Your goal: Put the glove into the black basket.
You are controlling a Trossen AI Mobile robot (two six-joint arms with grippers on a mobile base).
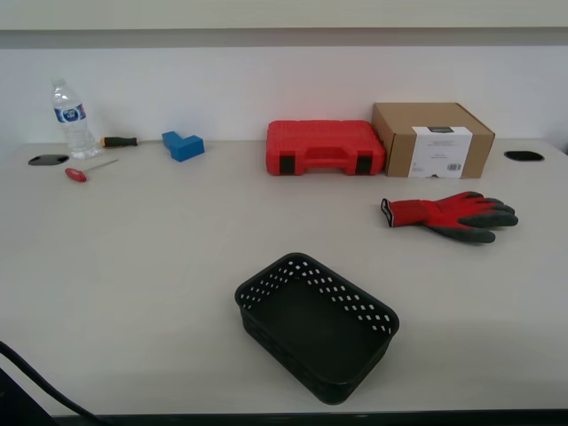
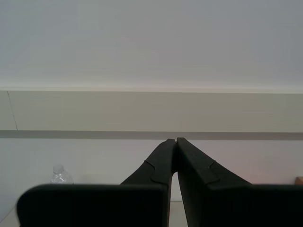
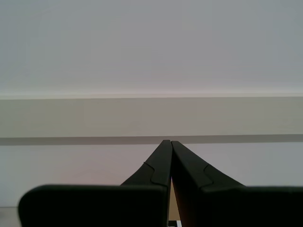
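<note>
The red glove [image 1: 448,215] with dark grey fingertips lies flat on the table at the exterior view's right, cuff toward the middle. The black basket [image 1: 316,323] with perforated sides stands empty near the table's front edge, well apart from the glove. My first gripper [image 3: 168,142] is shut and empty, pointing at the far wall. My second gripper [image 2: 175,140] is shut and empty too, also facing the wall. Neither gripper shows in the exterior view, and neither wrist view shows the glove or the basket.
At the back of the table stand a red plastic tool case [image 1: 324,146], a cardboard box [image 1: 432,139], a blue block [image 1: 183,145], a water bottle [image 1: 72,119] and two screwdrivers [image 1: 87,170]. Dark cable holes sit at both back corners.
</note>
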